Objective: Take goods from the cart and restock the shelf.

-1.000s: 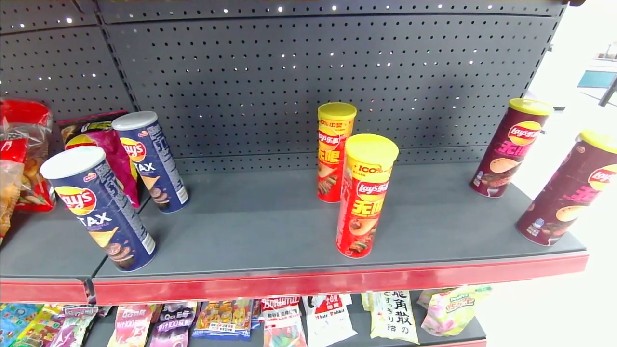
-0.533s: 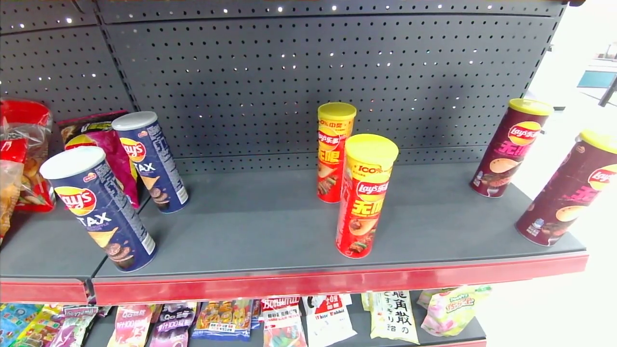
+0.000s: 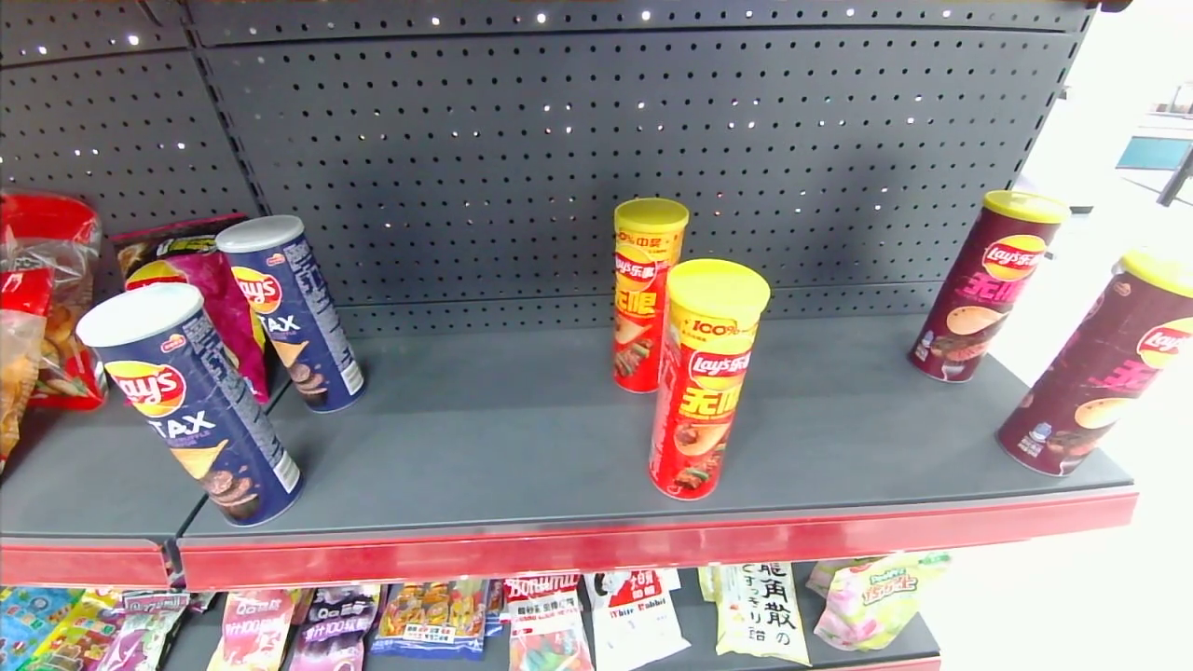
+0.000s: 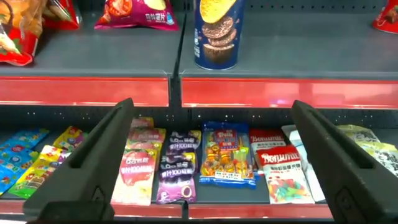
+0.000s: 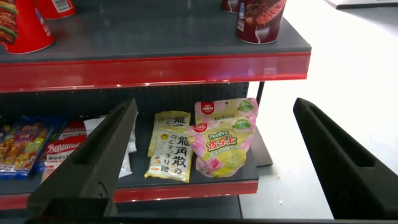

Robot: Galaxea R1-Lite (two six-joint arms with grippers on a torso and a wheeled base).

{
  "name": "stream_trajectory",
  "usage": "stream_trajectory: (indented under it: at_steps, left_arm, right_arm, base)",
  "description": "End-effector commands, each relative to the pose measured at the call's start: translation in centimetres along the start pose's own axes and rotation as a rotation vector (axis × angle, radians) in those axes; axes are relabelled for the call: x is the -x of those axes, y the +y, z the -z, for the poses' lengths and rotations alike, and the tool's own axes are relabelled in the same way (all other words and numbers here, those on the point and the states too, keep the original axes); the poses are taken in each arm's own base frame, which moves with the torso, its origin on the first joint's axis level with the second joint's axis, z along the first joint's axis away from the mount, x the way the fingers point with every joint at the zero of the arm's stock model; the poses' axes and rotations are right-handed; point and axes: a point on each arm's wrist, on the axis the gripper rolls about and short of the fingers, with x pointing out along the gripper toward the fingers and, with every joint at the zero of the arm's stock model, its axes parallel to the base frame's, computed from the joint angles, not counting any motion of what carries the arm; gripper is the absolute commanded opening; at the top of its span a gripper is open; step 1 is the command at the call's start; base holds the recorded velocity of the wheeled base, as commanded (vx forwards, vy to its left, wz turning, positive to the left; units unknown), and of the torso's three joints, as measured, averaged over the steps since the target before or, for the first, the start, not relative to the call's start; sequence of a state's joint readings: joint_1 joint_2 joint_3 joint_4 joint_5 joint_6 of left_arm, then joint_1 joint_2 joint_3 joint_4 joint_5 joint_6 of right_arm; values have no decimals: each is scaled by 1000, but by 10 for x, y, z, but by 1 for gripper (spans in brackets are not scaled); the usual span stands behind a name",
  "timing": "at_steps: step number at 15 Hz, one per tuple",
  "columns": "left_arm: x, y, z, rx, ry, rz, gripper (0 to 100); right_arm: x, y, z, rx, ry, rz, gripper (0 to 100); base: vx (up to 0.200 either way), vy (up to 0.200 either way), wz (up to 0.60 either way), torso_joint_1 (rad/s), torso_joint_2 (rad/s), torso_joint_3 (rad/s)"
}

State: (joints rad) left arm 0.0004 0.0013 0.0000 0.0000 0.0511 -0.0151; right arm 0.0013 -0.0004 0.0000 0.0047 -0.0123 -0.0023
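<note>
The grey shelf (image 3: 522, 447) with a red front lip holds upright chip cans: two blue ones (image 3: 191, 401) at the left, two red ones with yellow lids (image 3: 704, 377) in the middle, two maroon ones (image 3: 988, 284) at the right. My left gripper (image 4: 208, 162) is open and holds nothing; it faces the lower shelf below a blue can (image 4: 217, 34). My right gripper (image 5: 217, 162) is open too, with nothing between its fingers, below the maroon can (image 5: 260, 22) at the shelf's right end.
Snack bags (image 3: 42, 298) crowd the shelf's far left. The lower shelf (image 4: 186, 211) holds rows of candy and snack packets (image 3: 550, 620). A perforated back panel (image 3: 596, 158) closes the rear. Bare shelf lies between the can groups. Open floor (image 5: 348, 112) lies past the right end.
</note>
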Motion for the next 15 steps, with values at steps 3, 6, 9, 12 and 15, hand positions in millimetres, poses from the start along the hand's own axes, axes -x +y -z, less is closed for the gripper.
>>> stream_trajectory:
  at_steps: [3,6,9,12,15]
  left_arm:
    - [0,0,0,-1,-3,1,100]
    - [0,0,0,-1,-1,1,100]
    - [0,0,0,0,-1,1,100]
    - [0,0,0,0,-1,-1,100]
    - [0,0,0,0,-1,-1,100]
  right_arm:
    - [0,0,0,-1,0,0,100]
    - [0,0,0,-1,0,0,100]
    - [0,0,0,13,0,-8,100]
    - [4,1,-33,33,-81,-88,100]
    - [-56,6,-160,-60,6,-210,100]
  base:
    - [0,0,0,0,0,0]
    - [0,0,0,0,0,0]
    - [0,0,0,0,0,0]
    - [0,0,0,0,0,0]
    - [0,0,0,0,0,0]
